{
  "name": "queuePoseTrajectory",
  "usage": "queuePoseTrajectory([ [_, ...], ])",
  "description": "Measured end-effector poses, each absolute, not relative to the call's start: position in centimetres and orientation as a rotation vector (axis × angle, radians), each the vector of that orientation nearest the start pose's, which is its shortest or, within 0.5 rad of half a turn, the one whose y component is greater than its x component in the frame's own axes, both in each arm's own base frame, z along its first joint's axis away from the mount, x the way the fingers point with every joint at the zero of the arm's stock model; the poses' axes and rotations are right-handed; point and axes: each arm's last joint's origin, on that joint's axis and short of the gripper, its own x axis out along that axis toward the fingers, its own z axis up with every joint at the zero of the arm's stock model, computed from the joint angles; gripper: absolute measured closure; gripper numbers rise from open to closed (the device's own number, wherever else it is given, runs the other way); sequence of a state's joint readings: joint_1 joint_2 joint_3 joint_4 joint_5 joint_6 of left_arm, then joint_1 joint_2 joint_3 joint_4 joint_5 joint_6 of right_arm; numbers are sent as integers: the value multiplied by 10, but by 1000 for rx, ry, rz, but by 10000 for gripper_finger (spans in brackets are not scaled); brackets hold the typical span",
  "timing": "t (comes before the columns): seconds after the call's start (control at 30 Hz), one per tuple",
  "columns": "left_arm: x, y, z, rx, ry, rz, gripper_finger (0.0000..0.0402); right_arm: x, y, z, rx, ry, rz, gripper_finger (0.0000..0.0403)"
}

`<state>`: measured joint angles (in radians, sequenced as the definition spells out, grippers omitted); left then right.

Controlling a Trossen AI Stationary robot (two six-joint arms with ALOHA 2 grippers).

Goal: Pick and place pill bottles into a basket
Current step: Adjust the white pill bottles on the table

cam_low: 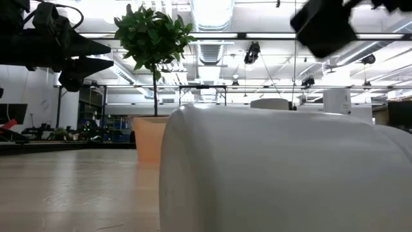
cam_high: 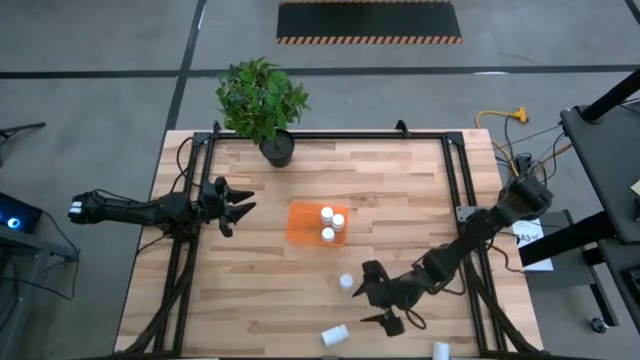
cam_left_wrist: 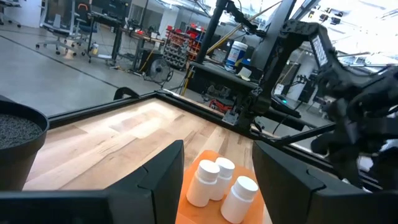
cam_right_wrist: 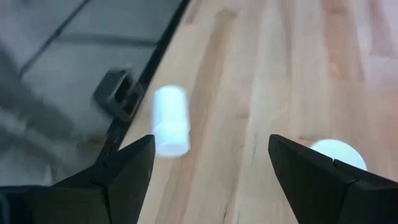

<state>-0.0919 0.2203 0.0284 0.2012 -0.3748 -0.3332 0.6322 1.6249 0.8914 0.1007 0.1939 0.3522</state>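
Jaws of the right gripper [cam_high: 386, 304] are standing wide apart, empty, hovering between a standing small white cylindrical pill bottle [cam_high: 346, 282] and a toppled one [cam_high: 334, 334] on the wooden counter [cam_high: 250, 290]. Beyond, three are standing inside the translucent orange rectangular plastic basket [cam_high: 305, 225]. Left gripper [cam_high: 240, 206] is waiting, jaws parted, empty.

Low view: a lying bottle [cam_low: 283, 169] right at the lens fills the frame, cut off at bottom and right edges, hiding most of the table and all but one corner of the basket [cam_low: 149, 138]. High view: a bottle [cam_high: 440, 350] is clipped by the bottom edge. Right wrist view: a lying bottle [cam_right_wrist: 170, 120] is blurred; another [cam_right_wrist: 339, 154] is half hidden behind a finger.
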Motion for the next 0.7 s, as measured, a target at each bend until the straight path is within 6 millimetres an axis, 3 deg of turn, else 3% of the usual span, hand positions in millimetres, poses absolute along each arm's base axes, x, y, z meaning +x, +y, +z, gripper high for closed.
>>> queuePoseTrajectory([
  [0.13,110,1,174,-333,-56,279,228,278,198,212,-3,649,371,103],
  [0.27,110,1,174,-333,-56,279,228,291,207,216,1,649,383,96],
  [0.7,110,1,174,-333,-55,279,228,332,239,178,-1,838,379,90],
])
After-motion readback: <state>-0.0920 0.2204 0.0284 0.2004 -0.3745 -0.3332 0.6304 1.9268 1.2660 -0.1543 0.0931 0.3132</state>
